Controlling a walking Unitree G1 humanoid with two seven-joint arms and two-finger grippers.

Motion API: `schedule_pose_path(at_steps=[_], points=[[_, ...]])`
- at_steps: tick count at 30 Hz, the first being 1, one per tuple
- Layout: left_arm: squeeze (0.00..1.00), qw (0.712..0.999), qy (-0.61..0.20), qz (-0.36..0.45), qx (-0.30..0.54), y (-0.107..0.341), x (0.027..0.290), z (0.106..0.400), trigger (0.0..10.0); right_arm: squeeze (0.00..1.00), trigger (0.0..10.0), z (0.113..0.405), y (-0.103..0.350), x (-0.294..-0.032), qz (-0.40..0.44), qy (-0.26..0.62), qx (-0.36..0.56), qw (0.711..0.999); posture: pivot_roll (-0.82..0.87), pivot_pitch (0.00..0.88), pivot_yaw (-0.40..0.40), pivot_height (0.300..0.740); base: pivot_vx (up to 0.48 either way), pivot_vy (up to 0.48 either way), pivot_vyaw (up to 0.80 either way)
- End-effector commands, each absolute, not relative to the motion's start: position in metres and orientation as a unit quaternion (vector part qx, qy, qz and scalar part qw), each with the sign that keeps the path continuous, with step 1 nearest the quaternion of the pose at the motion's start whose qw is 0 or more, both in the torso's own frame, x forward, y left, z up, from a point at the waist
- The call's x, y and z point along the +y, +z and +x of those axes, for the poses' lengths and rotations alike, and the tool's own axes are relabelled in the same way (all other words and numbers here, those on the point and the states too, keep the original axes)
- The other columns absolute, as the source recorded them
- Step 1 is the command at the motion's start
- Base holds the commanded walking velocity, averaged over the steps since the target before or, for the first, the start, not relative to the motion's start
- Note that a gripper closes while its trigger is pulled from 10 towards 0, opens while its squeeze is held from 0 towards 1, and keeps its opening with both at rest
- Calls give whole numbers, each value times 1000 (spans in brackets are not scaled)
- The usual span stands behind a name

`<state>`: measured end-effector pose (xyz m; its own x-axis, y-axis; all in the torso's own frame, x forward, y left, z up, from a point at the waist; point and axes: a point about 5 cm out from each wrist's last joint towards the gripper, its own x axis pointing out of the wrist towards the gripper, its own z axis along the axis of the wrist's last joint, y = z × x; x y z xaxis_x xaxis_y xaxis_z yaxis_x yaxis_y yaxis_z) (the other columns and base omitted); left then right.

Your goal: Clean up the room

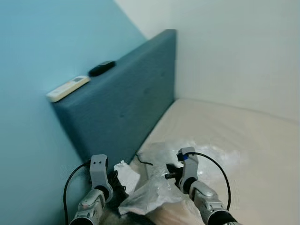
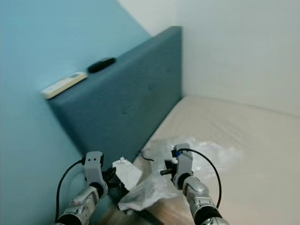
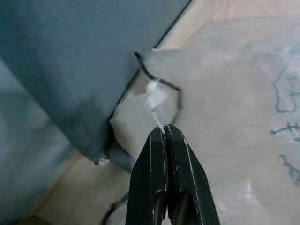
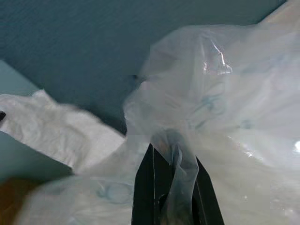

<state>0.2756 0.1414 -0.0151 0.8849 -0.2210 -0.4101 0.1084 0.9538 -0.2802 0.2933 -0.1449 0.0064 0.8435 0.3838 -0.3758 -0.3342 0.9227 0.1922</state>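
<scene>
A crumpled clear plastic bag [image 1: 154, 187] lies at the mattress corner by the blue headboard [image 1: 136, 98]. My right gripper [image 4: 173, 152] is shut on a fold of the bag's film and holds it up. A crumpled white tissue [image 1: 126, 174] hangs just left of the bag, over the gap beside the bed. My left gripper [image 3: 165, 129] is shut, with a thin shred of the tissue [image 3: 154, 96] pinched at its tips. In the right wrist view the tissue [image 4: 56, 126] sits beside the bag [image 4: 225, 108].
A white remote [image 1: 68, 88] and a black object [image 1: 101, 68] rest on top of the headboard. A thin black cable [image 1: 144, 160] pokes out by the mattress [image 1: 248, 140] corner. The blue wall [image 1: 33, 140] stands close on the left, with wooden floor [image 3: 70, 187] in the gap.
</scene>
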Motion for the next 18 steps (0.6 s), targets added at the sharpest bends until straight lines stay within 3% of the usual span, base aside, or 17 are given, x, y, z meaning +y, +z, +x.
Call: schedule_pose_path(at_steps=[1,18], points=[[0,961,-78,-124,235,-18,146,273,10000,0,10000,291,4,-143,62,192,212,956,-83,0,42,740,0,0,650],[0,960,-76,-117,245,-21,147,271,10000,0,10000,291,4,-141,66,204,213,953,-81,0,40,740,0,0,648]])
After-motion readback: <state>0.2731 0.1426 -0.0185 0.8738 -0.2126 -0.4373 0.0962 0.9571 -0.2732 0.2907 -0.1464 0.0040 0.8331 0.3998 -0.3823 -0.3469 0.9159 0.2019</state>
